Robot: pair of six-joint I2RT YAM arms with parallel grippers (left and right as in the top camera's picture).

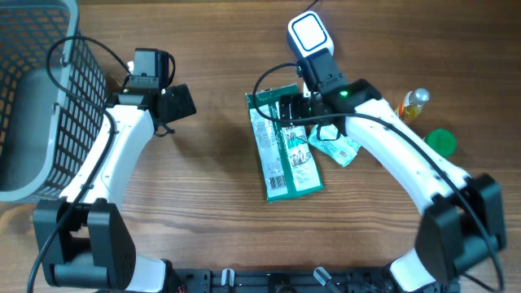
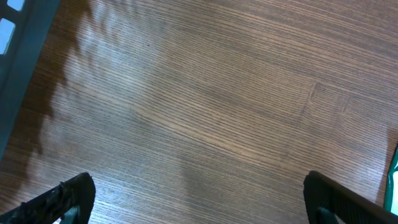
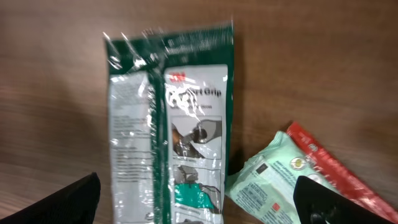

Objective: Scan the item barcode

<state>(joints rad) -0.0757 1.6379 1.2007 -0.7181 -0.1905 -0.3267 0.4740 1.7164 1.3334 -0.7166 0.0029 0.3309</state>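
Right hand fingers (image 3: 68,202) sit at the bottom corners of the wrist view, spread wide apart, nothing between them. Right hand (image 3: 199,208) hovers over the green glove packet (image 3: 168,124), not touching as far as I can tell.

The packet lies flat near the middle of the desk (image 1: 203,203), printed side up. A barcode shows on its near left part. Overhead it looks like two overlapped packets; can't tell.

A mint pouch (image 3: 267,186) is just beside the packet's right edge, with a red wrapper (image 3: 348,180) touching it. The white-faced scanner (image 1: 309,34) is at the far edge, beyond the packet. A small bottle (image 1: 413,104) and a green lid (image 1: 440,141) are toward the right edge, and a grey basket (image 1: 49,106) is at the left edge. Left hand (image 2: 199,205) is also wide apart and empty over bare wood near the basket.

Risks, as judgement:
- Glossy film lying flat gives the fingers little to bite, so they may skid or crumple it.
- A wide pinch could drag the mint pouch along.
- Overlapped packets could lift together.
- Glare or wrinkles could spoil the read.
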